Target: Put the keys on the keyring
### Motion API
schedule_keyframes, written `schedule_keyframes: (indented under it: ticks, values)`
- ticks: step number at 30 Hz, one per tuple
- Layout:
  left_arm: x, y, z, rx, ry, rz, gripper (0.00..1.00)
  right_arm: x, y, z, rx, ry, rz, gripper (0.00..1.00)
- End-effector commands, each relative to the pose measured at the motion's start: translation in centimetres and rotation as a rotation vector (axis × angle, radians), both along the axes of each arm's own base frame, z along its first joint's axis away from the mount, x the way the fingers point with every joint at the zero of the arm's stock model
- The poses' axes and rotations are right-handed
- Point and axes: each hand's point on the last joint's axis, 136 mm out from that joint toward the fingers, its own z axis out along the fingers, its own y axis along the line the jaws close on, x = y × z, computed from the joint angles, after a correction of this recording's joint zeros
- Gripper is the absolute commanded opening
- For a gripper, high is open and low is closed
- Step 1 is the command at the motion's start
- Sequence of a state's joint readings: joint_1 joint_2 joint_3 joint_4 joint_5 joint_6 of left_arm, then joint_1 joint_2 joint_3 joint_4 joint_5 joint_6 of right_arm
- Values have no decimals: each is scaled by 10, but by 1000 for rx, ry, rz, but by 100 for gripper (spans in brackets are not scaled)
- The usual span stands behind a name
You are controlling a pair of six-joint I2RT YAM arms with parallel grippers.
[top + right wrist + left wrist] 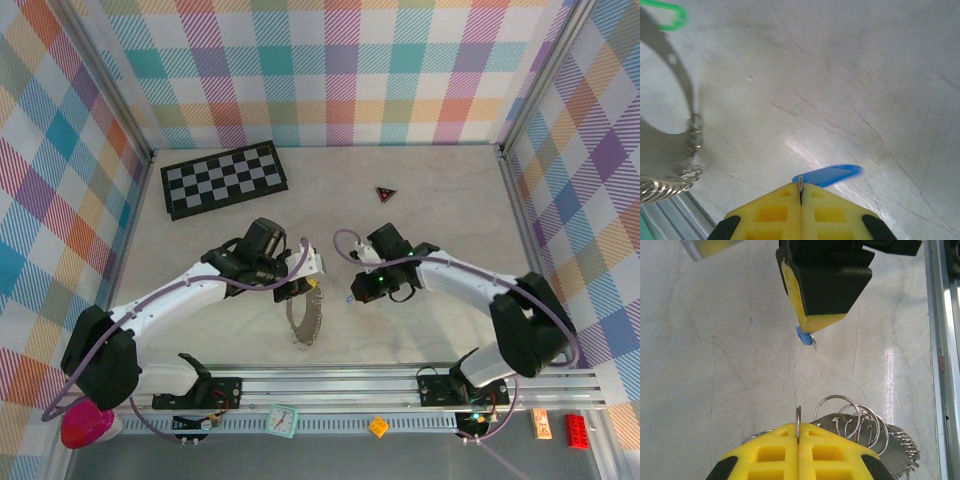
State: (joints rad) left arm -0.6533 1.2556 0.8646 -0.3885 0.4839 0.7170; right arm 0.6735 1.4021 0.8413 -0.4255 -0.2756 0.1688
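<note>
Two pinches carry this moment, and both are slim. The left gripper (798, 434) has its yellow fingers pressed together on a thin wire ring (798, 415), seen edge-on and standing up out of the seam between them. Just to the right of those fingertips the keyring (897, 450) hangs off to the side, its band and beaded edge trailing several small loops. Straight ahead of the left fingertips, apart from them across bare pale tabletop (715, 365), the right gripper (801, 194) is clamped on the blue key (827, 175), with the plastic head poking out beyond the pads.

The likely trouble is the meeting of the two. The key is gripped by very little, so any sideways push against the wire could pivot it in the pads or flick it out. The wire ring is held just as narrowly and may twist under the weight of the hanging hoop, turning its opening away from the key. The fingertips are bulky beside such small parts, so they may bump before the key reaches the wire.

From the right gripper, the keyring's band lies off to the left, and the green key (667, 15) hangs at the keyring, up off the table
</note>
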Motion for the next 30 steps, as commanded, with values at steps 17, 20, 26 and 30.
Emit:
schedule_keyframes:
  ticks: [17, 20, 26, 30]
  values:
    - [-15, -4, 29, -158, 41, 58, 0, -32, 30, 91, 179, -713, 568, 0]
    - [-17, -8, 28, -167, 70, 44, 0, -35, 30, 97, 178, -781, 633, 0]
    - [-20, -12, 28, -175, 96, 19, 0, -34, 33, 107, 156, -906, 713, 0]
    - [-21, -15, 28, -183, 107, 4, 0, -27, 37, 112, 101, -984, 758, 0]
